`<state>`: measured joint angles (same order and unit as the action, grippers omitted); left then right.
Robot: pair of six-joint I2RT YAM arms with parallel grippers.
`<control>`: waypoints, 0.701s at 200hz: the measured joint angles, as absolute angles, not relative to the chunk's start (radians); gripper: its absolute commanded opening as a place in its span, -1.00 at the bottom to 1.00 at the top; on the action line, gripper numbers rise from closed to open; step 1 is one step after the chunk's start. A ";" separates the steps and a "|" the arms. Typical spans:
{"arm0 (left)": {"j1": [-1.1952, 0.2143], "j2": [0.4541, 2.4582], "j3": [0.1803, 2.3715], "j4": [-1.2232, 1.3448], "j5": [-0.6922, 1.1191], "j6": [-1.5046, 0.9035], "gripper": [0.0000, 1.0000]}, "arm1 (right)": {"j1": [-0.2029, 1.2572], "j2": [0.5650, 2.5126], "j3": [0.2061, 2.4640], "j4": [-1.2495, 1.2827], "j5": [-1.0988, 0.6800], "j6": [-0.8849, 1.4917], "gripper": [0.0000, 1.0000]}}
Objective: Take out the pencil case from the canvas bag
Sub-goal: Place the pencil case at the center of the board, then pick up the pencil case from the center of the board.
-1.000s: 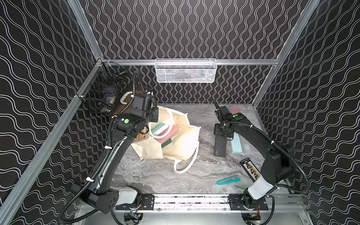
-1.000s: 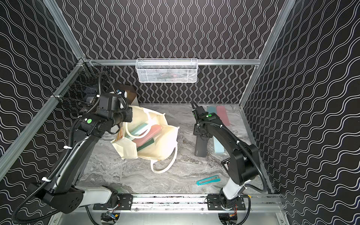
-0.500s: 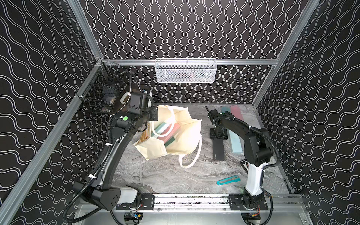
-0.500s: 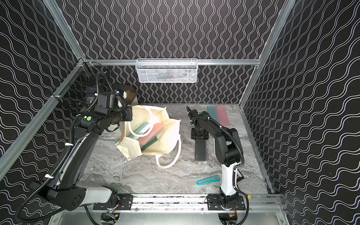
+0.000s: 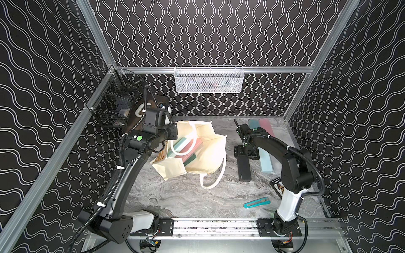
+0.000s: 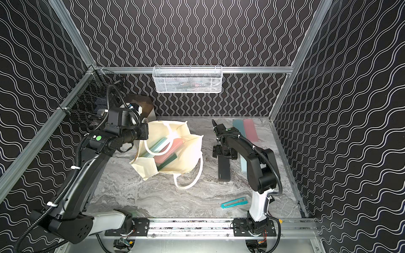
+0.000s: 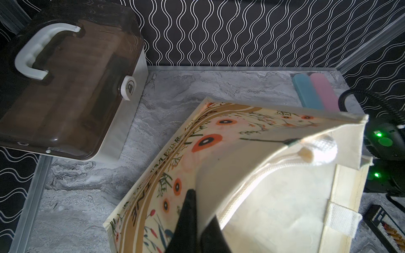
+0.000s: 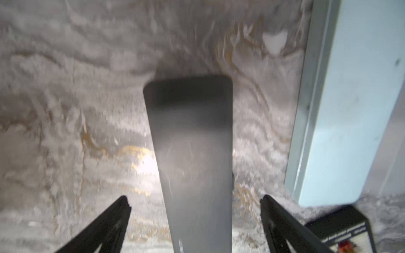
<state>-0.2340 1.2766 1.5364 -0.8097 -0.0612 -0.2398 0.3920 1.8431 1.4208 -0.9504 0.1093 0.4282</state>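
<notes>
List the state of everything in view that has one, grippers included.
canvas bag: resting on the table, rim lifted, mouth open, cases inside.
left gripper: shut on the canvas bag's rim.
right gripper: open, jaws astride the black case, clear of it.
black case: out of the bag, flat on the table.
brown-lidded box: lid closed.
utility knife: flat on the table, blade state unclear.

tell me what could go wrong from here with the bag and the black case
1. The left tool pinches the canvas bag only at its rim; a slip could drop the fabric over the cases inside.
2. The right tool, jaws open, straddles the black case close beside the light blue case; pulling away low might nudge either.
</notes>
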 measured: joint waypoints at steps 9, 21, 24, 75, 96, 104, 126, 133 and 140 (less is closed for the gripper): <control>-0.234 1.264 1.518 -0.799 -0.057 -0.240 -1.00 | 0.392 1.801 1.375 -0.930 0.093 0.432 0.87; -0.235 1.248 1.496 -0.787 -0.056 -0.239 -1.00 | 0.392 1.750 1.319 -0.903 0.080 0.441 0.87; -0.235 1.244 1.491 -0.785 -0.056 -0.239 -1.00 | 0.392 1.737 1.303 -0.896 0.075 0.446 0.87; -0.239 1.211 1.437 -0.748 -0.046 -0.239 -1.00 | 0.393 1.637 1.117 -0.790 0.036 0.478 0.89; -0.239 1.213 1.437 -0.746 -0.044 -0.239 -1.00 | 0.393 1.645 1.072 -0.778 0.029 0.478 0.89; -0.239 1.214 1.438 -0.743 -0.038 -0.239 -1.00 | 0.393 1.648 1.063 -0.771 0.022 0.478 0.89; -0.239 1.221 1.438 -0.739 -0.030 -0.239 -1.00 | 0.397 1.662 1.056 -0.757 0.013 0.478 0.88; -0.240 1.222 1.438 -0.739 -0.030 -0.239 -1.00 | 0.400 1.669 1.056 -0.753 0.010 0.478 0.88; -0.241 1.224 1.438 -0.738 -0.028 -0.239 -1.00 | 0.403 1.676 1.057 -0.752 0.009 0.478 0.87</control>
<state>-0.2405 1.2240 1.4376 -0.7383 -0.0284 -0.2394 0.4034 1.6760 1.0573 -0.7517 0.0086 0.4778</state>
